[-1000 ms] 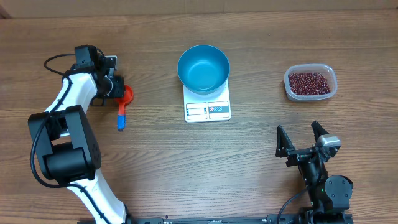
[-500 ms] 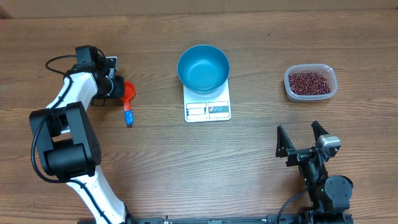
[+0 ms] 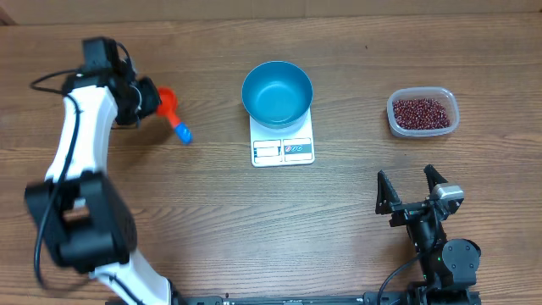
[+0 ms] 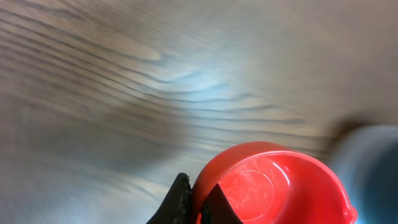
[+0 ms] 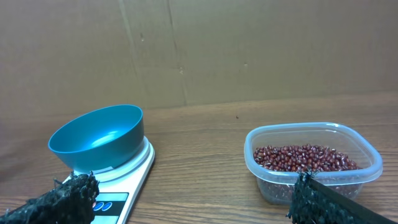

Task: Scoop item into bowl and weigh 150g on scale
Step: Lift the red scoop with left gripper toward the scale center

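A: Starting far left: pinched shut with the left gripper (image 3: 151,102) on the rim of the red scoop (image 3: 168,102), right?

B: Yes. Gripped by the cup, not by the blue handle, so probably a shaky hold. Seems lifted off the table (image 3: 212,220).

A: So carry it level and slow; no swinging.

B: Middle next: blue bowl (image 3: 277,91) on the white scale (image 3: 283,150), empty. Pass around it without a bump.

A: Further right: beans (image 3: 420,110) all in the clear tub (image 3: 391,119), well apart from the scoop. Dip the cup's mouth in low, then come up only part full.

B: Bottom right: right gripper (image 3: 407,180) spread wide, holding nothing. Could steady the tub.
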Robot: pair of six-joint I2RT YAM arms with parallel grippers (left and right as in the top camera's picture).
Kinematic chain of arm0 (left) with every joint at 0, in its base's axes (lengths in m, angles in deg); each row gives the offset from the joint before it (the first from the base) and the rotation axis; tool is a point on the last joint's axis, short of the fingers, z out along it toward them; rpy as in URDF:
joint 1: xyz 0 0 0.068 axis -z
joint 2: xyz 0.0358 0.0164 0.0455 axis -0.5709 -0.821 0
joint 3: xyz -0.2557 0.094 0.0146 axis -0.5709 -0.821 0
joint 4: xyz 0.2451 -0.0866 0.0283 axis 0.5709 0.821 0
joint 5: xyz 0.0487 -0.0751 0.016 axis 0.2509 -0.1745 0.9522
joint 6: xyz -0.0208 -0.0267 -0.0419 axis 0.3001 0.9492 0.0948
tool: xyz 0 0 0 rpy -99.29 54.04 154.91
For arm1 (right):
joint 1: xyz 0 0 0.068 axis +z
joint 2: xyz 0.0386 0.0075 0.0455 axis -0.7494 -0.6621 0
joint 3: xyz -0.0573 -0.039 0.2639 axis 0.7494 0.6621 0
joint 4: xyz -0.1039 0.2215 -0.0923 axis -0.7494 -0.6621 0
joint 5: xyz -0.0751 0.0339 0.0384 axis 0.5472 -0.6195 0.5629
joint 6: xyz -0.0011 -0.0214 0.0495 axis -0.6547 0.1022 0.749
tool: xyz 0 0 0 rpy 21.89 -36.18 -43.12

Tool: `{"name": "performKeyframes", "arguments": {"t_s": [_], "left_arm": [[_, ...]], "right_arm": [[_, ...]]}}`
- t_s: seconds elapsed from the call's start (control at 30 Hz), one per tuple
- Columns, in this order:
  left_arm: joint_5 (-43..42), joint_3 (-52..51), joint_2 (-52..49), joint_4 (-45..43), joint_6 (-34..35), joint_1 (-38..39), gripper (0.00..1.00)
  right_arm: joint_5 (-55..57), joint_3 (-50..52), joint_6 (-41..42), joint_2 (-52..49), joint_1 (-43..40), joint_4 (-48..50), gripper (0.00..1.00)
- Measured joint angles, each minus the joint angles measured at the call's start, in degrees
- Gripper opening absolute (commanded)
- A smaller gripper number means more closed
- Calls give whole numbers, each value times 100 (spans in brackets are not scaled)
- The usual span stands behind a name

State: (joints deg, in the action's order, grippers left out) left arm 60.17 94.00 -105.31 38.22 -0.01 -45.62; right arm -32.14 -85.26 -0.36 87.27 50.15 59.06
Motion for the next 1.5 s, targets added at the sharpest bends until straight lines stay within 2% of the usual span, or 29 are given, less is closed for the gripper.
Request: {"name": "performKeyframes", "arguments": {"t_s": [0.13,0.23,0.4,0.7,0.97,1.3,1.5], "left_arm": [[-302,153,911,501,1014,153,4],[-400,186,1261,791,1486,350,4],[-422,192,1268,1097,2238,964,4],[-37,170,1246,1113,3416,1888,4],[175,170,1246,1045,3700,2103,4],[219,170,1246,979,3720,2114,4],[219,170,1246,973,3720,2114,4]], "right_arm": [[2,0,0,0,0,4,100],[2,0,0,0,-2,2,100],[0,0,0,0,0,2,100],[-2,0,2,0,0,4,100],[-162,0,-2,0,0,24,100],[-1073,-9,31,0,0,42,100],[-1436,-566,212,-232,-2,-354,100]]}}
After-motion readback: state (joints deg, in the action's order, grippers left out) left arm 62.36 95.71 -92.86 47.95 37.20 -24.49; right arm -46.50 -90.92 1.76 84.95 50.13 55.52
